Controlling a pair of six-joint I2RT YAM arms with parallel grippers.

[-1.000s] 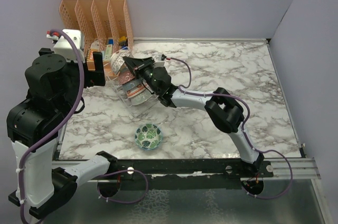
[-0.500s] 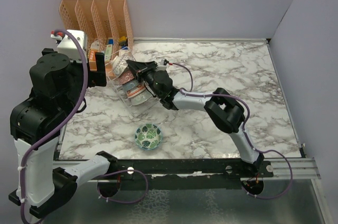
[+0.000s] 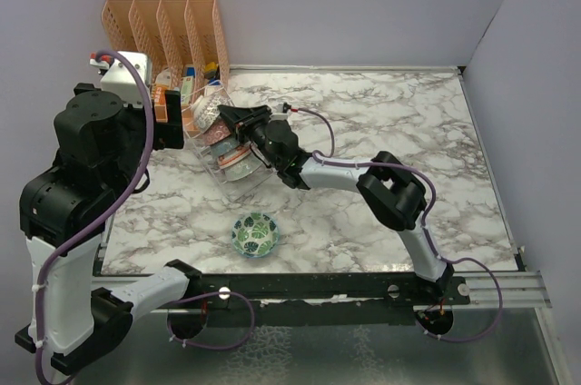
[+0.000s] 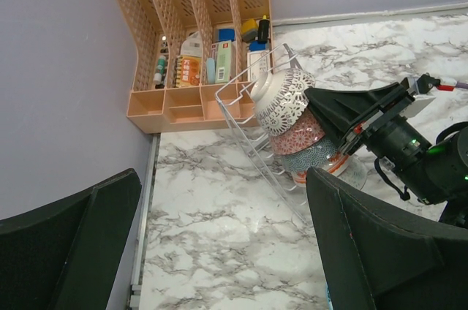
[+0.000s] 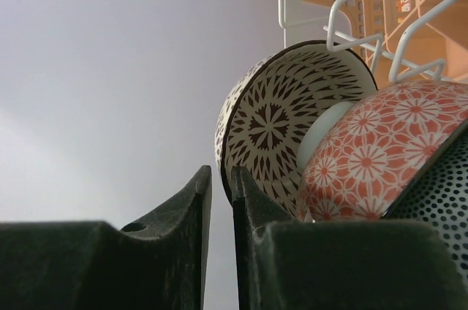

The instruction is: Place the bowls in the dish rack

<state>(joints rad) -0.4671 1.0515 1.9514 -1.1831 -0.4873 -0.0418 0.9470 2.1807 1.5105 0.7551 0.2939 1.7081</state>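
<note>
The wire dish rack (image 3: 214, 151) stands tilted by the orange organizer and also shows in the left wrist view (image 4: 245, 123). Several bowls lie nested on their sides in it, among them the white dark-lattice bowl (image 4: 281, 98) (image 5: 281, 123), a red flower-patterned bowl (image 4: 296, 134) (image 5: 380, 156) and a blue-dotted bowl (image 4: 316, 156). The green leaf-patterned bowl (image 3: 255, 233) sits alone on the table near the front. My right gripper (image 3: 229, 116) (image 5: 219, 172) is slightly open and empty, its tips right beside the lattice bowl's rim. My left gripper (image 4: 223, 175) is open wide and empty, held high over the table's left side.
The orange slotted organizer (image 3: 163, 26) (image 4: 197, 3) holds small items against the back left wall. Walls close the table at the left, back and right. The marble tabletop (image 3: 390, 122) stretches to the right of the rack.
My right gripper's tips have shifted slightly along the top of the stacked bowls. My left arm has edged a little right. The bowls have stayed in place.
</note>
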